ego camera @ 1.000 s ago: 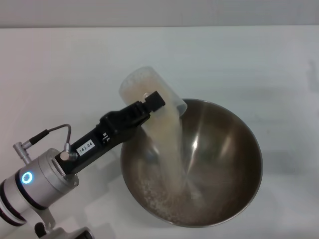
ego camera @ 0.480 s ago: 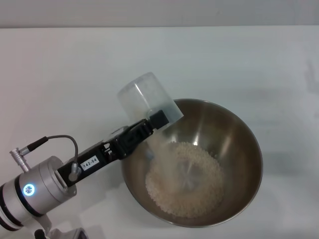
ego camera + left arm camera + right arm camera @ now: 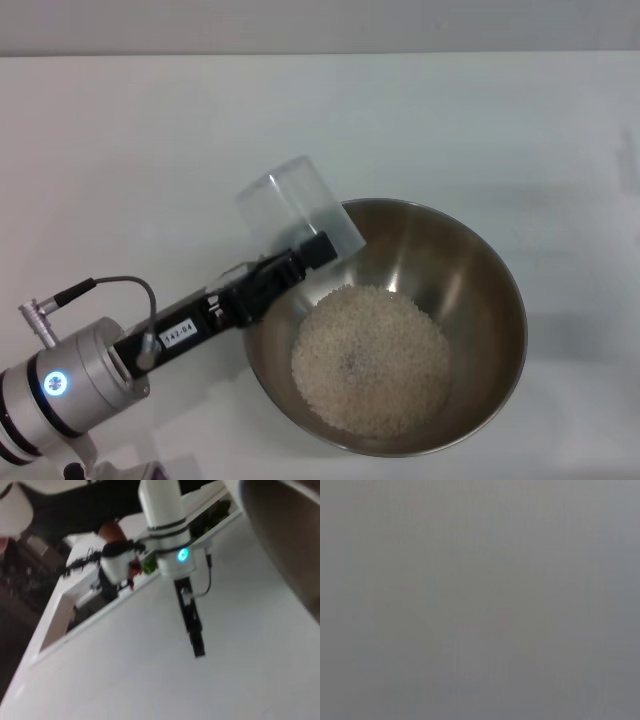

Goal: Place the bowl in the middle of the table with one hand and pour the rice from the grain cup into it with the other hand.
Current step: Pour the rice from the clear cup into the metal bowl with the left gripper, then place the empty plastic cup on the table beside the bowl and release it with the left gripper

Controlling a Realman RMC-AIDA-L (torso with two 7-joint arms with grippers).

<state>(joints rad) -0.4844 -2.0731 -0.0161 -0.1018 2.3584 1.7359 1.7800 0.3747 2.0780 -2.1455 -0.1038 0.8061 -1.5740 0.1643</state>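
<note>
All the rice (image 3: 370, 358) I can see sits heaped in the bowl (image 3: 480, 270), lower centre-right on the table (image 3: 150, 130). At its upper-left rim my left gripper (image 3: 312, 250) is clenched on the upended grain cup (image 3: 295, 205), seemingly empty. Right gripper (image 3: 199, 652): fingers part open, I think, in the left wrist view.
</note>
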